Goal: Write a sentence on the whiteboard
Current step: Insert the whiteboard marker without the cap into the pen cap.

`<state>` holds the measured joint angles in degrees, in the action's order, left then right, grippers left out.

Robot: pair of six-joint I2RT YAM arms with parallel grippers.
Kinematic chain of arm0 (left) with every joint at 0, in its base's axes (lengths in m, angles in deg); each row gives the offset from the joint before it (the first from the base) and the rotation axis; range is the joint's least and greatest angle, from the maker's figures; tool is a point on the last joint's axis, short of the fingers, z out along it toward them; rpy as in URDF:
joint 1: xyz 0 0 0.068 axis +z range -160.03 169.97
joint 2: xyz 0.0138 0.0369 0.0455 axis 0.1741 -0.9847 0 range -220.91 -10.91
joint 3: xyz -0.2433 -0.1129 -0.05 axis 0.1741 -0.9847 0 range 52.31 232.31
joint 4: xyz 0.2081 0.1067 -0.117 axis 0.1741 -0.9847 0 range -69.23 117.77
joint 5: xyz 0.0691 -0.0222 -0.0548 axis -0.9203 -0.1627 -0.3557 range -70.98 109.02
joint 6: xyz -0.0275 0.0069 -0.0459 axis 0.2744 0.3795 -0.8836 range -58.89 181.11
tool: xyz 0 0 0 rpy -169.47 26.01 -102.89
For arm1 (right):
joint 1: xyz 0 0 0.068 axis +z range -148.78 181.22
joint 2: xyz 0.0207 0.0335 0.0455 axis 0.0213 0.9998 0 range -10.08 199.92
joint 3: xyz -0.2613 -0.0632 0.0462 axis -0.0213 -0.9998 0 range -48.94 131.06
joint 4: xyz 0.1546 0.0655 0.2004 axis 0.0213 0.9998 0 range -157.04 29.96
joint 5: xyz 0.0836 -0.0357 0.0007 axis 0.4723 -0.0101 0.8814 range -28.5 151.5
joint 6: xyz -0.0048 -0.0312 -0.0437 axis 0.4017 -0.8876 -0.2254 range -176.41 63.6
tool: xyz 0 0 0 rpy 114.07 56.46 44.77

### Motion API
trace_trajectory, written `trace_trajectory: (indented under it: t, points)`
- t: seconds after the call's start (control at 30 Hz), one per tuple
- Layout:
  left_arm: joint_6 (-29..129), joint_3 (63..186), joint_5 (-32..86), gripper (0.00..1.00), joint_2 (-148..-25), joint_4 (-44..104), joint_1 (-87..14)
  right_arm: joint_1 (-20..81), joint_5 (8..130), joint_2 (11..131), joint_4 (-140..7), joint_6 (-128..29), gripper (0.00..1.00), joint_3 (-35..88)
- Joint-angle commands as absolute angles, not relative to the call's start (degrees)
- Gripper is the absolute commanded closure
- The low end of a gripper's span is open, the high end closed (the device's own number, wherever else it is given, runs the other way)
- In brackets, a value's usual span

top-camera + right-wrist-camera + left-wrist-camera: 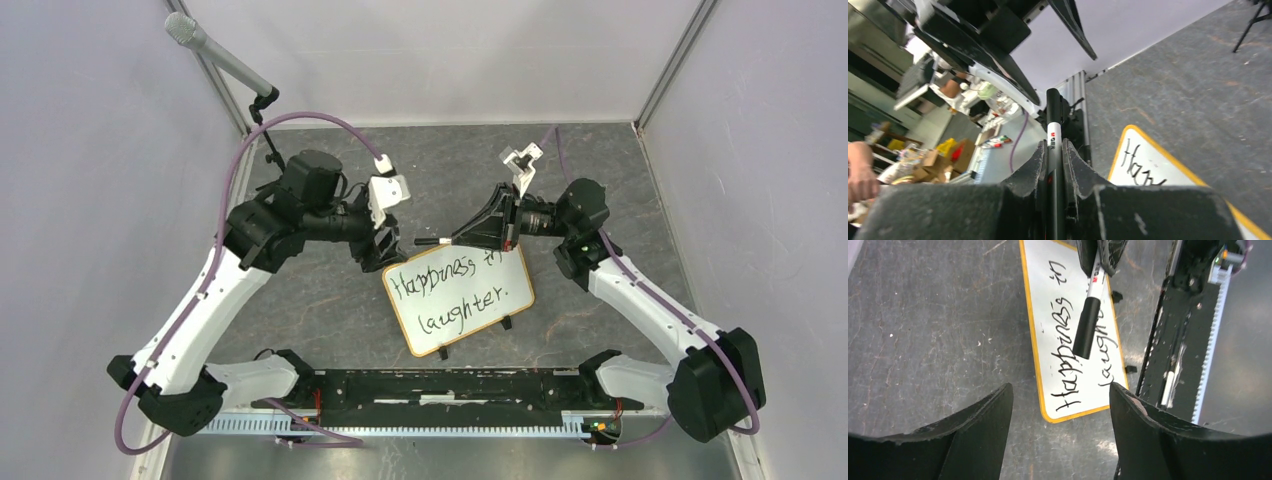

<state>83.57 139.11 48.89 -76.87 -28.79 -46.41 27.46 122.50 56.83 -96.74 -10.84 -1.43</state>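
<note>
The whiteboard [458, 297] lies skewed on the grey table [330, 310] between the two arms, with the sentence [455, 288] — "Happiness in laughter." — written on it in two lines. The right gripper [1054, 157] is clamped on a black-ended marker [1053, 115], held level near the board's far edge. The left gripper [1060, 387] hangs over the board's far-left corner — fingers spread apart, holding nothing.

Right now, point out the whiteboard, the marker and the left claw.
Whiteboard [1042, 315]: left wrist view, bare white margin.
Marker [1087, 330]: left wrist view, black end.
Left claw [1060, 390]: left wrist view, midway between fingertips.
</note>
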Motion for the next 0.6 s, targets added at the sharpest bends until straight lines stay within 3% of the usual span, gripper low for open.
trace_trajectory:
  t: [0.0, 0.33, 0.4, 0.57]
  points:
    - [91.29, 137.72, 42.61, 0.24, -76.42, -25.04, -49.66, 28.32, 122.34, 56.5, -109.38, 1.7, 1.0, -4.02]
    - [97.94, 140.52, 34.19, 0.33, -79.93, -27.52, -57.69, 30.46, 121.95, 56.37, -105.33, -1.02, 1.0, -4.81]
    - [97.8, 140.96, 33.19, 0.39, -80.61, -27.54, -58.96, 30.73, 121.96, 56.21, -105.27, -1.21, 1.0, -4.82]
    - [98.2, 140.73, 33.06, 0.69, -81.36, -27.51, -60.4, 31.01, 121.92, 55.92, -104.91, -1.82, 1.0, -5.21]
